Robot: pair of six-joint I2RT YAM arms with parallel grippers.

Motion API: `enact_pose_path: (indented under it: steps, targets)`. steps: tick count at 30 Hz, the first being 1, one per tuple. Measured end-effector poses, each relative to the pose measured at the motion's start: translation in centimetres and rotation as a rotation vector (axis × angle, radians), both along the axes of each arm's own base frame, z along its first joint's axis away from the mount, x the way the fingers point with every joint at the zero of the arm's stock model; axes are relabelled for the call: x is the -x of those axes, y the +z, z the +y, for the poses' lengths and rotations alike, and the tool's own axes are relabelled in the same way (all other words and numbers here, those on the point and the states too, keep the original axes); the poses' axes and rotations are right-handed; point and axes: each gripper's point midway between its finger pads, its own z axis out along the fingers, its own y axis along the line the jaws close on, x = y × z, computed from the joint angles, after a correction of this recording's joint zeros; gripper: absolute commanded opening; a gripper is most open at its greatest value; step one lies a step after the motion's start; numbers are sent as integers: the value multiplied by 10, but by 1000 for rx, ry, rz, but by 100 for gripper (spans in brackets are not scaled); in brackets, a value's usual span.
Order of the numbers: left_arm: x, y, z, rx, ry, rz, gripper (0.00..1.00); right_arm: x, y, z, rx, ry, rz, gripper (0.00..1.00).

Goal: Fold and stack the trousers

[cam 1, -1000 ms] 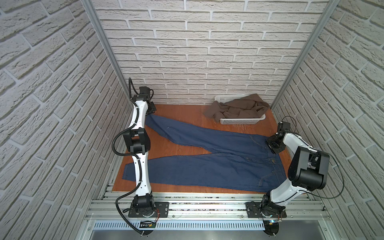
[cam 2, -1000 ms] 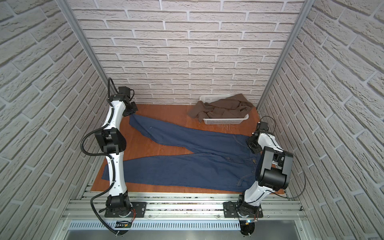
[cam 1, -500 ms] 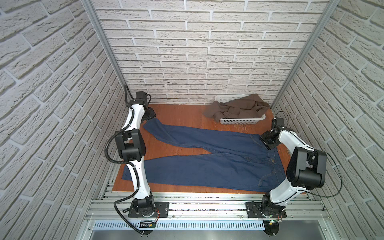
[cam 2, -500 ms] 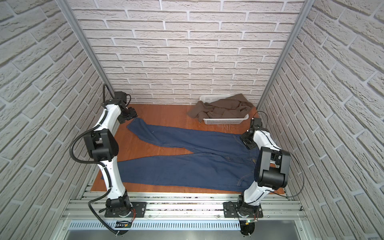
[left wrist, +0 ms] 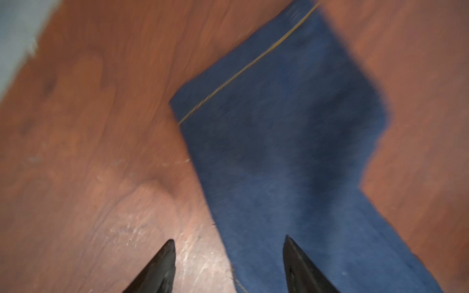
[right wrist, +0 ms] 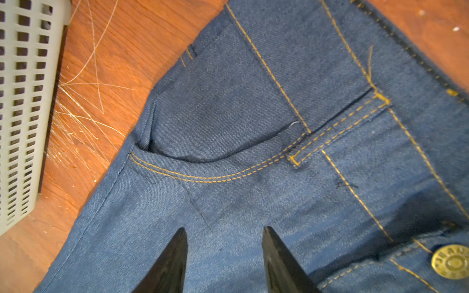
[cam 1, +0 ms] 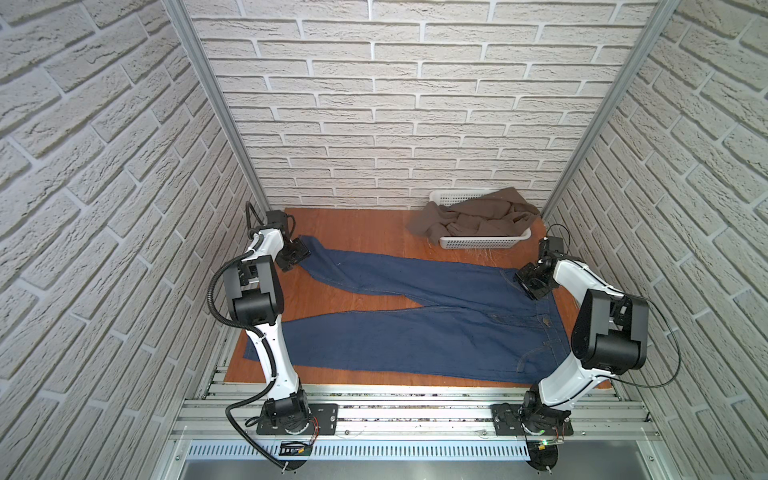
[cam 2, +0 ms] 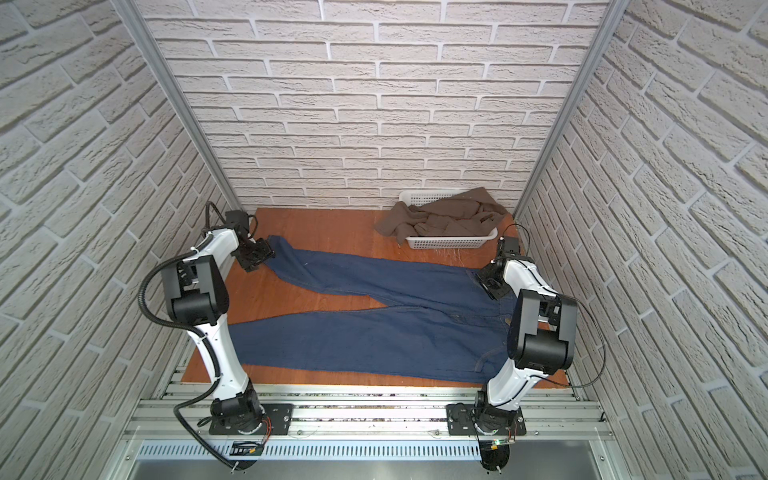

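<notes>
We are keeping our left gripper (left wrist: 229, 241) spread and empty, straddling the far leg's edge near its hem. Our right gripper (right wrist: 223, 229) is hovering, jaws apart and empty, over the hip. The trousers (cam 1: 415, 336) are lying flat, legs splayed, across the table (cam 1: 357, 224). We are judging the denim heavy and limp but grippy, so hem and waistband corners look best for pinching.

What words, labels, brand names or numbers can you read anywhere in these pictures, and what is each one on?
On the round brass-coloured metal button of the dark blue denim trousers: raised lettering round the rim, too blurred to read.
On the small black tag on the grey metal rail at the near edge: pale marks, too small to read.
No other text shows.
</notes>
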Motion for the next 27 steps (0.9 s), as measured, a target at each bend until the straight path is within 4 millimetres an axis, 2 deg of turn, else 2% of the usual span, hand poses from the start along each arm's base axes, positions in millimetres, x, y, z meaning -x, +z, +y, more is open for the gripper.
enact_pose_path:
  steps: [2,4,8,10,15,18,20,23,27]
  targets:
    - [4,-6,5,14,23,7,62,0,-2,1,-1,4,3,50]
    - [-1,-6,9,25,41,-15,57,-1,-5,2,-5,8,11,50]
    - [-12,-11,13,39,68,-53,43,-3,-10,4,-10,14,21,50]
    - [-16,-19,13,47,77,-55,30,-3,-11,5,-10,16,22,50]
    - [-27,-17,11,64,82,-101,0,-4,-10,5,-9,16,19,50]
    - [-30,-13,8,69,82,-125,0,-4,-10,5,-11,17,19,50]
    - [-20,-6,6,64,89,-135,0,-4,-10,5,-13,17,19,50]
    - [7,27,5,28,100,-158,0,-4,-8,6,-13,20,14,50]
    - [34,100,13,-65,123,-273,0,-5,-5,8,-10,28,4,50]
